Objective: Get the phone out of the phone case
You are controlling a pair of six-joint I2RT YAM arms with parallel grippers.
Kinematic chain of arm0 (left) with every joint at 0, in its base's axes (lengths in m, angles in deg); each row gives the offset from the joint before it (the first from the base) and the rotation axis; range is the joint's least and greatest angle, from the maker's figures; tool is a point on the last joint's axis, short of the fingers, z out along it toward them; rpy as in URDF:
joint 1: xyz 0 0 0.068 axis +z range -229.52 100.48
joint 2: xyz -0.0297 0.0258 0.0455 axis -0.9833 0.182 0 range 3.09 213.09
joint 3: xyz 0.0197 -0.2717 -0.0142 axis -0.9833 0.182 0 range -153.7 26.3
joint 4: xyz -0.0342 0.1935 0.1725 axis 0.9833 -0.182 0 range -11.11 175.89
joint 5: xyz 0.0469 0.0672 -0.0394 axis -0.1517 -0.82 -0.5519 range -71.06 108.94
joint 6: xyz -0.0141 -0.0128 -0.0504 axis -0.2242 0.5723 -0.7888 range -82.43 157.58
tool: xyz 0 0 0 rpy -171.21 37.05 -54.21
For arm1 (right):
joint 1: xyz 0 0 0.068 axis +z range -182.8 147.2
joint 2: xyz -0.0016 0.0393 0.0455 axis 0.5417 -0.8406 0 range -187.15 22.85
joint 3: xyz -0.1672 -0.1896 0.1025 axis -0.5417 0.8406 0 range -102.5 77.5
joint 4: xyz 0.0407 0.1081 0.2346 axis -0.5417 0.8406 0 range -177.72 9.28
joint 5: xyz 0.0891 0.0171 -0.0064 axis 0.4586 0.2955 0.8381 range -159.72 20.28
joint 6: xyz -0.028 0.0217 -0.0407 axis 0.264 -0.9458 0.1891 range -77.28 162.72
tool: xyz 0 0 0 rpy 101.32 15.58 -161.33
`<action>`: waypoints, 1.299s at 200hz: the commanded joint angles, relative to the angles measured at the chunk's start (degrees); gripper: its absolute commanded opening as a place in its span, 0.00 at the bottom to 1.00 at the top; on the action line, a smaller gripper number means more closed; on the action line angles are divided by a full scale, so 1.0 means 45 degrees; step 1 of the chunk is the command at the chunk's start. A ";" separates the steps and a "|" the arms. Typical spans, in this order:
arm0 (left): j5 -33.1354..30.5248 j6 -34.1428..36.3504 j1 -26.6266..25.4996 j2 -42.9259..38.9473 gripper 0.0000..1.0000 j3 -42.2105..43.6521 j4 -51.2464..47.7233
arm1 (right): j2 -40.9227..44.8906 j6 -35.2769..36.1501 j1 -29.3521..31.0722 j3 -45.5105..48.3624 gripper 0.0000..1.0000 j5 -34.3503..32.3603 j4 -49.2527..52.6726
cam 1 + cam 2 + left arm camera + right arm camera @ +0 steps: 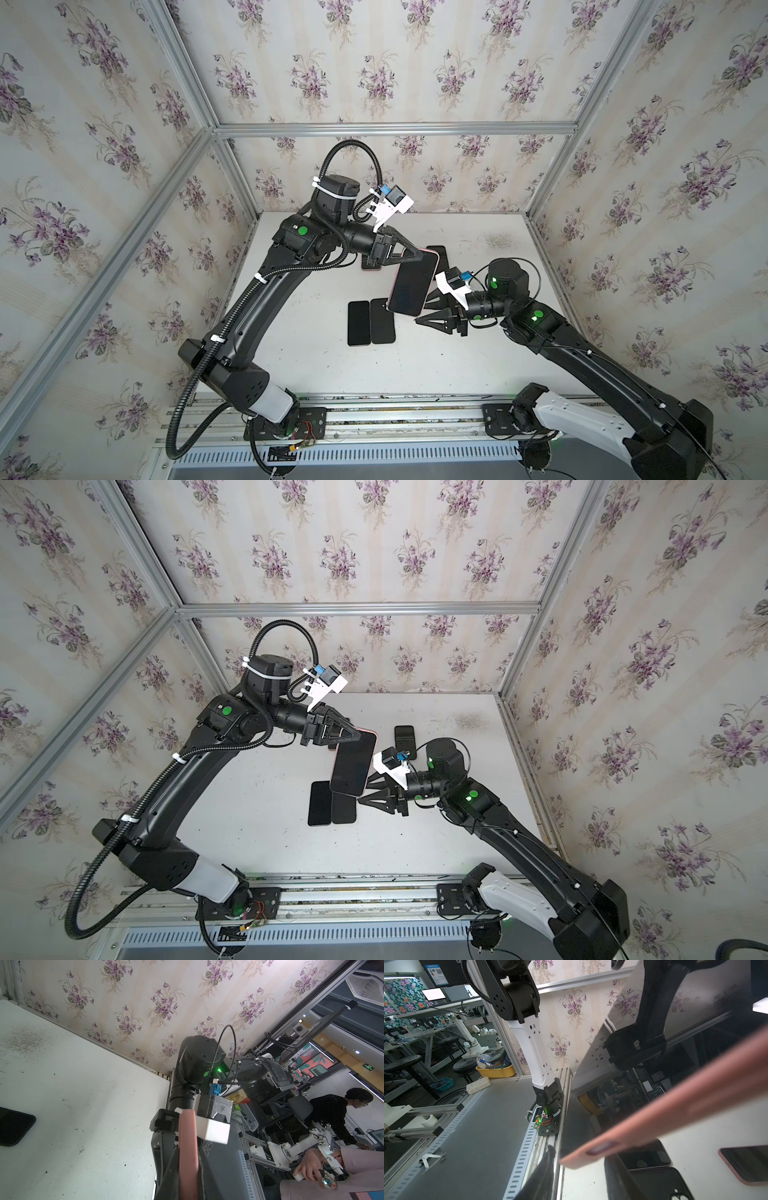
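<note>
While your left gripper [415,258] is clenched on one end of the phone [411,286], holding it tilted above the table [457,365], the pink case [188,1147] wraps every edge that shows. Nothing is separated yet. At the phone's free end, your right gripper [422,312] sits with jaws parted and the lower corner near or between them. I cannot tell whether they touch it. Peeling the case off is all still to do. No brand reads on the phone or case, and a blue label [436,972] with a square code is too small to read.
</note>
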 commanded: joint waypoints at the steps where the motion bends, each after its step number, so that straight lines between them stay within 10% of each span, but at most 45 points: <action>1: 0.0005 0.0148 0.0016 -0.0049 0.00 -0.0025 0.0511 | -0.0030 -0.0400 0.0002 -0.0154 0.44 0.0373 -0.0771; 107: -0.0070 0.0022 0.0019 -0.0091 0.00 0.0035 0.0633 | -0.0255 -0.0233 0.0012 -0.0069 0.03 0.0938 -0.0875; 260: 0.0918 -0.3477 -0.0228 0.0311 0.00 0.1133 0.2494 | -0.0528 0.3871 0.0003 -0.0350 0.00 -0.1947 -0.0666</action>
